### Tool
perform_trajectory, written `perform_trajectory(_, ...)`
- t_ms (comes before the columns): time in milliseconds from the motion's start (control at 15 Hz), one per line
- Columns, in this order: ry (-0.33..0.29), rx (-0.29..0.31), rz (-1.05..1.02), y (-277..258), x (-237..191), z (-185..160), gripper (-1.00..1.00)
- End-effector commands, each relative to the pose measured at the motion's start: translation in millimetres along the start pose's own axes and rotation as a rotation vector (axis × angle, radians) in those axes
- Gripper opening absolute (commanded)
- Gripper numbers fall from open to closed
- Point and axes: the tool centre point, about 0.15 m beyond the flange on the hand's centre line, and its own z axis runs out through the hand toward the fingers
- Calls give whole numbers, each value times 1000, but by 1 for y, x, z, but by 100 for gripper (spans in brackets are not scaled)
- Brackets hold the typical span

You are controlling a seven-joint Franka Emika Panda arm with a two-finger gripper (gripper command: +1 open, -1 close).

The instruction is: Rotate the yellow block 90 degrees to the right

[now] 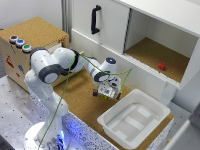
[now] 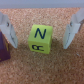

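Since the yellow block sits on the cork worktop between the fingers of your released gripper, pinch opposite flat sides: prob. light, rigid, w/ decent grip, not fragile.

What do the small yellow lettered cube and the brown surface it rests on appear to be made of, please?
The small yellow lettered cube looks like painted wood or matte plastic: flat, even colour, crisp edges, dark printed letters and no glare. Which of the two cannot be told. The brown surface looks like cork board: a speckled, granular tan texture with a dull finish. The gripper stands open on either side of the cube.
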Motion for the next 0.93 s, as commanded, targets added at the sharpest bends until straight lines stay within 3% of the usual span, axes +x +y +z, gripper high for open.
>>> perform_trajectory(0, -45, -53, 44, 3, 11, 8, -100)
perform_trajectory(867, 10, -54, 132, -14, 0, -53, -100)
